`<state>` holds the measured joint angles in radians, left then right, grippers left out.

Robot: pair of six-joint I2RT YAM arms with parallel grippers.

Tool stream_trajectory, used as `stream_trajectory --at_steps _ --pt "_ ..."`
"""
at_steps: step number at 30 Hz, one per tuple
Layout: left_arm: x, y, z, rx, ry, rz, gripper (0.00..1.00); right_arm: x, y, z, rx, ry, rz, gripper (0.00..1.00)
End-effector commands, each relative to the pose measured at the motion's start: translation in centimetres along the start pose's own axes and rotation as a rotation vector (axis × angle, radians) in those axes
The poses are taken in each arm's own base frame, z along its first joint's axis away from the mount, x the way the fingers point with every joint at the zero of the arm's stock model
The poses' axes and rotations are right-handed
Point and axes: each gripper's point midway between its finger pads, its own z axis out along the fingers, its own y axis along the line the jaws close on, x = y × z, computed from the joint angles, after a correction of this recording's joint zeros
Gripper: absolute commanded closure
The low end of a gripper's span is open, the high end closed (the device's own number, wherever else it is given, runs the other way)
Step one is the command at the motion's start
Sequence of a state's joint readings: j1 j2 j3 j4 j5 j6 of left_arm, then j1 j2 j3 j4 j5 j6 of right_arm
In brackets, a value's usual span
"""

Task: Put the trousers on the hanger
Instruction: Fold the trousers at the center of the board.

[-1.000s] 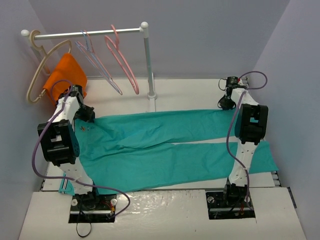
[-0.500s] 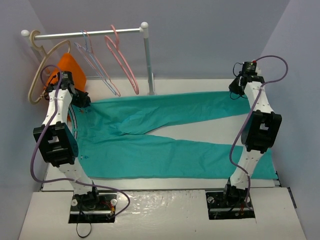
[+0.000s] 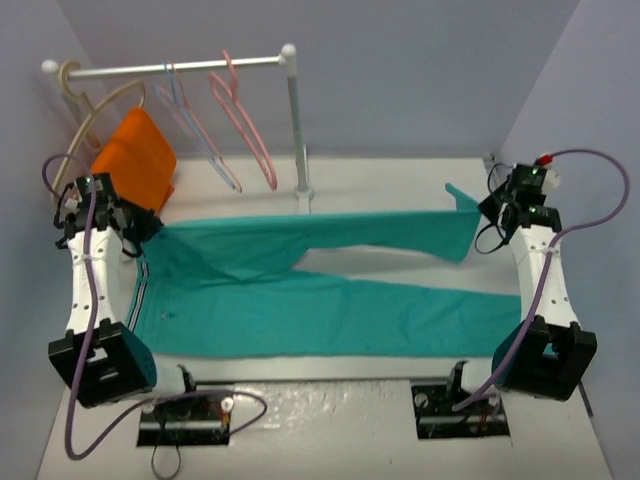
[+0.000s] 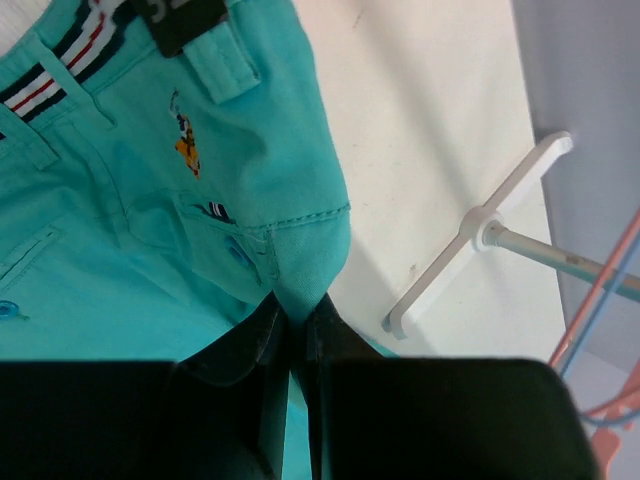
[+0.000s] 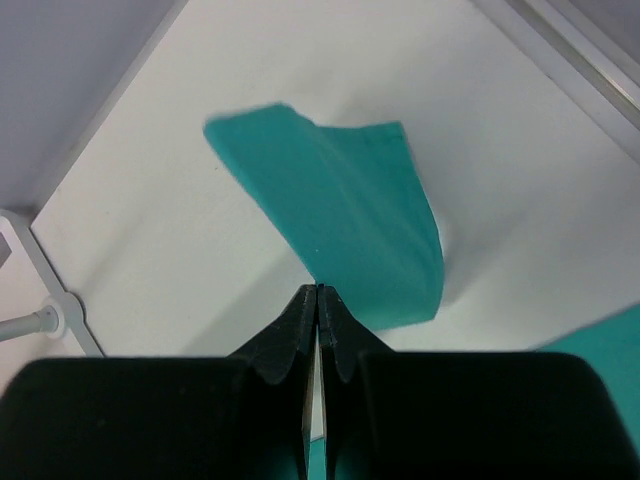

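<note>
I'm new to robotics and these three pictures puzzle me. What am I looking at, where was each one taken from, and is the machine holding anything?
You are looking at two robot arms bolted at the near edge of a white table. The wide picture comes from a fixed camera above and behind them. The other two come from a small camera on each wrist, looking along that arm's two dark fingers.

Teal-green trousers lie spread across the table. The left tool is shut on a corner of the trousers near their striped waistband. The right tool is shut on the end of one leg, which is raised off the table.

At the back, a rail carries several hangers, among them a thin salmon-pink hanger and a thick beige hanger. An orange cloth hangs at the rail's left end.
</note>
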<state>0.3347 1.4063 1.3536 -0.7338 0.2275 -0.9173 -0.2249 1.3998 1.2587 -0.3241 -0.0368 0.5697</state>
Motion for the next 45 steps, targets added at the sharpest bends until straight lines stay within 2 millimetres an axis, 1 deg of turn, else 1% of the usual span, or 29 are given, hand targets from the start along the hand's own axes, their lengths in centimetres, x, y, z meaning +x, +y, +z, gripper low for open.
stream_trajectory --at_steps 1,4,5,7,11,14,16,17,18,19,20,21,22,23,24,26,28,29,31,32,34,35,36,38,39,41,42,44,45 --pt "-2.6 -0.1 -5.4 0.113 -0.242 0.051 1.0 -2.7 -3.9 -3.2 0.105 -0.22 0.112 1.0" --pt "-0.5 2.8 -5.1 0.082 -0.245 0.019 1.0 -1.2 -5.9 -4.7 0.138 -0.259 0.159 1.0" --pt "0.0 3.4 -5.5 0.085 -0.258 0.011 1.0 -1.0 -6.4 -5.5 0.143 -0.282 0.173 1.0" --pt "1.3 4.9 -5.5 0.071 -0.253 0.001 1.0 -0.4 -7.5 -6.5 0.155 -0.311 0.197 1.0" --pt "4.1 9.2 -5.0 -0.021 -0.229 -0.017 1.0 2.7 -9.9 -7.2 0.184 -0.311 0.244 1.0" --pt "5.7 12.0 -5.6 -0.077 -0.242 -0.023 0.97 4.7 -11.1 -7.5 0.21 -0.286 0.271 1.0" --pt "6.5 13.7 -5.8 -0.124 -0.245 -0.035 0.83 5.6 -11.5 -7.9 0.213 -0.274 0.285 0.97" --pt "6.8 14.3 -6.1 -0.142 -0.249 -0.037 0.81 5.7 -11.5 -8.1 0.21 -0.275 0.288 0.96" --pt "7.1 14.8 -6.3 -0.158 -0.25 -0.037 0.73 5.7 -11.3 -8.5 0.199 -0.274 0.284 0.86" --pt "7.4 15.3 -6.6 -0.174 -0.25 -0.036 0.6 5.9 -11.0 -9.0 0.185 -0.267 0.277 0.71" --pt "7.6 15.6 -6.8 -0.181 -0.25 -0.037 0.51 5.7 -10.7 -9.3 0.171 -0.27 0.275 0.66" --pt "7.7 15.9 -7.1 -0.187 -0.254 -0.032 0.36 5.6 -10.0 -9.8 0.147 -0.267 0.26 0.58" --pt "7.7 15.9 -7.4 -0.189 -0.258 -0.023 0.25 5.6 -9.5 -10.2 0.129 -0.264 0.246 0.52" --pt "7.7 15.9 -7.6 -0.188 -0.262 -0.016 0.18 5.5 -9.2 -10.5 0.118 -0.263 0.235 0.49" --pt "7.7 16.0 -7.8 -0.192 -0.265 -0.011 0.18 5.7 -9.2 -10.5 0.118 -0.256 0.23 0.48" --pt "7.1 15.4 -8.8 -0.179 -0.292 0.029 0.11 5.2 -8.5 -11.6 0.094 -0.269 0.2 0.45" --pt "6.5 14.8 -9.6 -0.166 -0.322 0.071 0.1 5.0 -7.5 -12.2 0.059 -0.277 0.171 0.43" --pt "6.2 14.1 -9.7 -0.142 -0.329 0.103 0.1 4.7 -7.2 -12.5 0.043 -0.282 0.157 0.42" --pt "5.8 11.9 -9.9 -0.057 -0.326 0.206 0.1 5.0 -5.2 -12.7 -0.039 -0.255 0.094 0.4" --pt "6.2 10.9 -9.7 -0.011 -0.302 0.249 0.1 5.5 -4.7 -12.4 -0.056 -0.228 0.063 0.39" --pt "7.9 9.1 -9.1 0.079 -0.213 0.316 0.1 7.0 -4.1 -11.3 -0.076 -0.148 -0.015 0.38" --pt "8.5 8.8 -8.6 0.102 -0.18 0.337 0.1 7.9 -3.9 -10.7 -0.079 -0.109 -0.045 0.38" --pt "9.3 8.7 -8.0 0.108 -0.141 0.36 0.1 9.5 -3.8 -10.0 -0.084 -0.046 -0.083 0.38" --pt "11.0 8.6 -6.8 0.114 -0.072 0.407 0.1 12.8 -4.7 -8.1 -0.054 0.062 -0.129 0.38" --pt "12.3 9.0 -5.7 0.099 -0.028 0.431 0.1 15.0 -4.8 -7.2 -0.048 0.121 -0.151 0.38" --pt "13.8 9.9 -4.0 0.052 0.013 0.452 0.1 18.0 -4.0 -6.6 -0.068 0.174 -0.189 0.38" --pt "14.9 10.2 -3.1 0.029 0.046 0.476 0.1 19.6 -4.2 -6.2 -0.055 0.204 -0.21 0.38" --pt "17.2 10.8 -1.8 -0.007 0.102 0.517 0.1 21.8 -3.2 -6.0 -0.059 0.231 -0.235 0.38" --pt "18.6 11.2 -1.1 -0.026 0.135 0.54 0.1 23.5 -2.8 -5.8 -0.049 0.259 -0.253 0.37"
